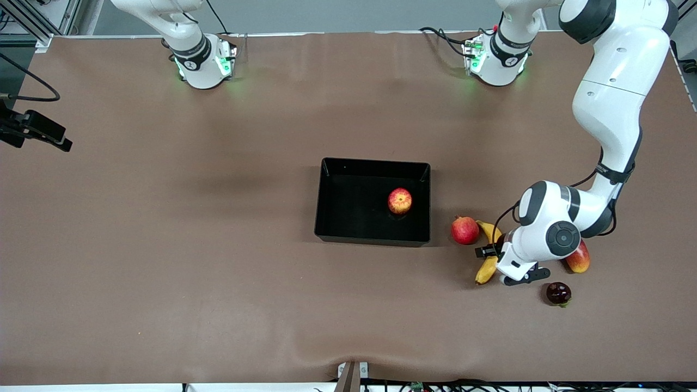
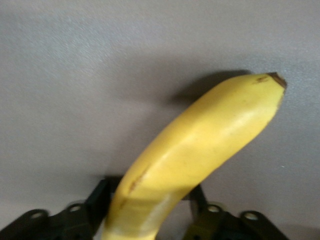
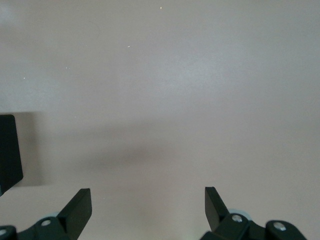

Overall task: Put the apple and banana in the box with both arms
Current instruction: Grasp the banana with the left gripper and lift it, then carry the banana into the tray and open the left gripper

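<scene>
The apple lies in the black box, toward the left arm's end of it. The yellow banana lies on the table beside the box, toward the left arm's end. My left gripper is low over the banana's middle, its fingers closing on both sides of the banana. In the left wrist view the banana runs out from between the fingers. My right gripper is open and empty over bare table, with a corner of the box at the edge of its view; it is at the left edge of the front view.
A red pomegranate touches the banana's end farther from the camera. A red-yellow mango lies partly under the left arm. A dark purple fruit lies nearer the camera. A black gripper sits at the right arm's end.
</scene>
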Available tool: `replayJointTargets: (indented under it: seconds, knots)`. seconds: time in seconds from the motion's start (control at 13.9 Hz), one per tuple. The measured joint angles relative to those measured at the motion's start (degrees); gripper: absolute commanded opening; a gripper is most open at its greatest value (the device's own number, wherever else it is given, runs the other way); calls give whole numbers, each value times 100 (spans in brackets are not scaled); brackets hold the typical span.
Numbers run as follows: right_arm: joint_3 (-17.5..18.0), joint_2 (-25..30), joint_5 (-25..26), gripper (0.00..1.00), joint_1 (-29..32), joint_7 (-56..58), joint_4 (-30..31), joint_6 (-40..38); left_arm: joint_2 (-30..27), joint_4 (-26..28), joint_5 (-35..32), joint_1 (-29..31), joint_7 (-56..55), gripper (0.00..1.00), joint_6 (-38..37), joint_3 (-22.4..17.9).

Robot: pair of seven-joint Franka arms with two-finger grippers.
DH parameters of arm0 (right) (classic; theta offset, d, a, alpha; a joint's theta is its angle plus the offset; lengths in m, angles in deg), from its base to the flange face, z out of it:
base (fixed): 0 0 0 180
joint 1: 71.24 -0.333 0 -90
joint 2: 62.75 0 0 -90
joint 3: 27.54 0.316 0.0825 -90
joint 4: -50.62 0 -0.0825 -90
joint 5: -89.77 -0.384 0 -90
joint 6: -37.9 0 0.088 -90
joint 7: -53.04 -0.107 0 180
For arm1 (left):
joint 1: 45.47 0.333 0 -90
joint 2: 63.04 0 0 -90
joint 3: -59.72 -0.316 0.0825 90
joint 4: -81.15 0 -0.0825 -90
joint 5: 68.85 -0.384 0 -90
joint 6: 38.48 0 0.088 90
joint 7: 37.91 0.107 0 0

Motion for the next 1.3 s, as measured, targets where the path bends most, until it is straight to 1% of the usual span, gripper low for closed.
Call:
replayJointTargets:
  seconds: [0.22, 0.5, 0.65, 0.72, 0.86, 1.01, 1.08, 1.22, 1.3]
  knots:
    - [1, -19, 0, 100, -9, 0, 2, 122, -188, -28, -1, 135, 326, 0, -403, 2]
    - [1, -26, 0, 100, -9, 0, 4, 143, -732, -80, -1, 143, 518, 0, -1136, 90]
    - [1, -36, -1, 100, -10, 0, 8, 145, -1122, -102, 0, 133, 504, 0, -1690, 345]
    - [2, -41, -1, 100, -11, 0, 11, 145, -1291, -101, 3, 126, 419, 0, -1905, 559]
    - [2, -51, -1, 100, -12, 0, 15, 145, -1459, -86, 4, 71, -107, 0, -2069, 1058]
    - [2, -59, -1, 100, -13, 0, 16, 145, -1431, -47, 4, -156, -844, 0, -2046, 1438]
    - [3, -61, -1, 100, -14, 0, 16, 145, -1383, -31, 4, -398, -1162, 0, -1969, 1503]
    - [3, -62, -1, 100, -15, 0, 16, 146, -1241, -27, -36, -1033, -1675, 0, -1678, 1508]
    - [3, -62, -1, 100, -15, 0, 16, 146, -1166, -27, -157, -1328, -1861, 0, -1540, 1506]
